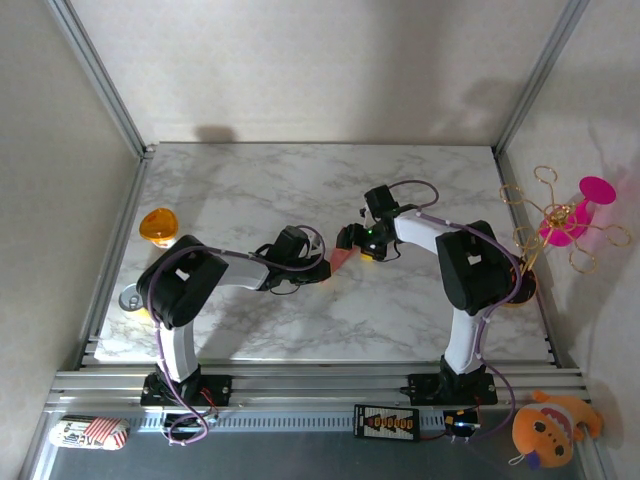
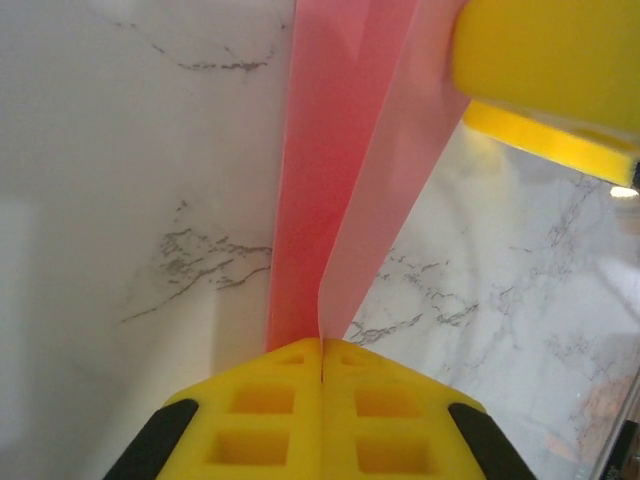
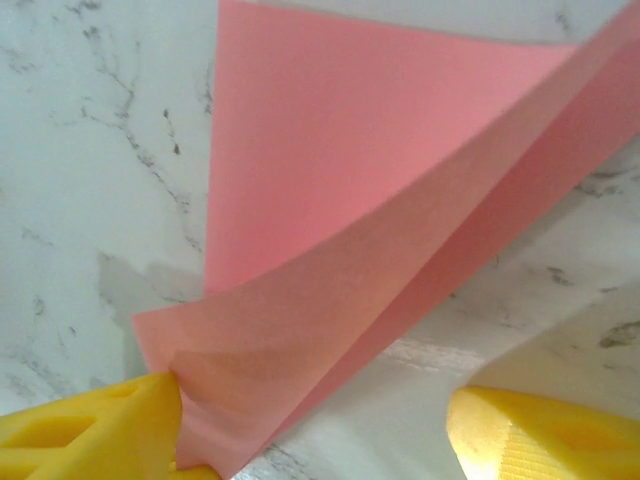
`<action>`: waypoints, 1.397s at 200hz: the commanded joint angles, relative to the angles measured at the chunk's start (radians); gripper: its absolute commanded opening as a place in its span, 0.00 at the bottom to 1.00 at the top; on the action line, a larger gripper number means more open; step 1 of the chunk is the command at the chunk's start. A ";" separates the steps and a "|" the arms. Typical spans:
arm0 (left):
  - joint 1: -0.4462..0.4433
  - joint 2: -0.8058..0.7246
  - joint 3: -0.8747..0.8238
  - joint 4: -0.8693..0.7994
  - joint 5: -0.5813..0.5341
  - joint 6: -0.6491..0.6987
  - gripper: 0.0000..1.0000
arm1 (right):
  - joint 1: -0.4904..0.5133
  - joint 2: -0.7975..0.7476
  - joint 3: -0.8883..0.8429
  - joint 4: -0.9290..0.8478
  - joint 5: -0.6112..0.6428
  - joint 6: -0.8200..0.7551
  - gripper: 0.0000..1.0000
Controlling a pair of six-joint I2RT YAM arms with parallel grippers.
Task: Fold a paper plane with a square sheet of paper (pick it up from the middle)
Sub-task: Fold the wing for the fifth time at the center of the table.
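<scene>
I see my left gripper (image 2: 321, 352) shut tight on the thin salmon-pink folded sheet of paper (image 2: 325, 190). Its two yellow fingers (image 2: 260, 405) press together on the paper's edge. My right gripper (image 3: 315, 430) stands wide apart and grips nothing. The paper only leans on one of its fingers (image 3: 90, 430). The paper is between both arms, near the middle of the white marble table (image 1: 250, 190).

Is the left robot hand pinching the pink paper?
Yes, the left gripper is shut tight on the bottom end of the folded pink paper.
</scene>
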State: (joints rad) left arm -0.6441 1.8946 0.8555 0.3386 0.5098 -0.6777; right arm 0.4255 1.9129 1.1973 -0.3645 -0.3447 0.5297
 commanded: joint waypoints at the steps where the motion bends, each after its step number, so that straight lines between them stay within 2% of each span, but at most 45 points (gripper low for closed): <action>1: 0.000 0.061 0.003 -0.065 -0.002 -0.019 0.00 | -0.054 -0.050 -0.039 0.184 0.059 -0.055 0.75; 38: 0.000 0.069 0.009 -0.075 0.001 -0.021 0.00 | -0.054 -0.226 -0.210 0.344 0.017 -0.054 0.74; 56: 0.000 0.071 0.011 -0.079 0.001 -0.020 0.00 | -0.052 -0.259 -0.274 0.420 -0.080 -0.047 0.69; 79: 0.000 0.072 0.013 -0.087 0.001 -0.019 0.00 | -0.027 -0.244 -0.297 0.472 -0.174 -0.045 0.55; 113: 0.000 0.075 0.014 -0.087 0.001 -0.020 0.00 | 0.009 -0.169 -0.286 0.504 -0.212 -0.043 0.37; 135: 0.000 0.077 0.014 -0.090 0.003 -0.023 0.00 | 0.020 -0.135 -0.286 0.522 -0.226 -0.043 0.29; 181: 0.000 0.083 0.021 -0.098 0.001 -0.030 0.00 | 0.027 -0.093 -0.295 0.539 -0.253 -0.058 0.26; 279: 0.000 0.088 0.019 -0.096 0.004 -0.039 0.00 | 0.028 -0.025 -0.262 0.515 -0.262 -0.080 0.26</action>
State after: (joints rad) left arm -0.6376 1.9106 0.8829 0.3103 0.5323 -0.7090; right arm 0.4458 1.8687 0.9134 0.1539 -0.5892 0.4763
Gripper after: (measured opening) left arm 0.045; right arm 0.259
